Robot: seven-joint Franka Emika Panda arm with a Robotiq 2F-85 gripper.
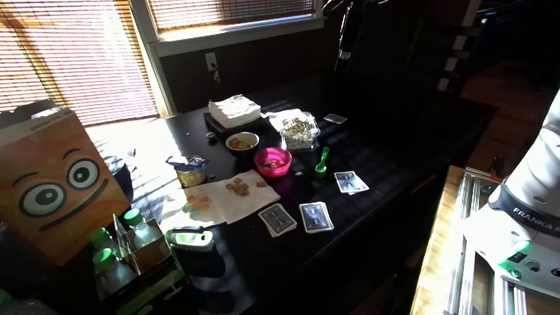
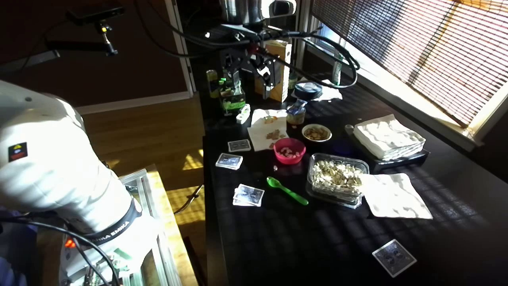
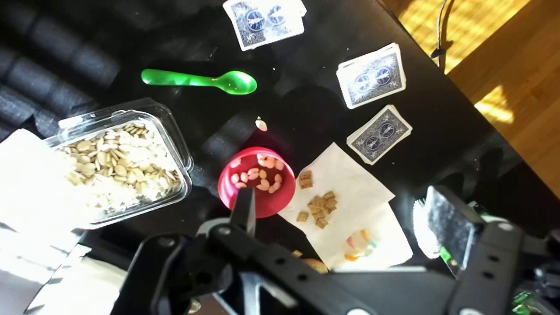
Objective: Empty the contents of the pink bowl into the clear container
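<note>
Wrist view: pink bowl (image 3: 273, 205) sits upright on the worktop (image 2: 278, 242), not grasped, small pale-pink oval pieces over its bottom. Clear container (image 3: 183, 175) near it, well filled with pale flat seeds; no pink pieces show among them, though glare and a white napkin (image 2: 397, 198) at its edge hide part in this view. Gripper (image 3: 343, 201) empty, fingers spread wide. One finger (image 3: 245, 208) overlaps the bowl here, but in an exterior view the gripper hangs high over the worktop, well apart from the bowl, so no contact.

Progress: looks like the very start. Done: nothing visible. Left: line up, grip bowl, lift, carry over container, tip, let all pieces drop. Loose pale piece (image 3: 261, 124) lies beside the bowl; can't tell if it belongs to the contents. Green spoon (image 3: 236, 83) lies near, probably not needed. Container has little spare room, so a slow tip seems wise; spill likely otherwise.
</note>
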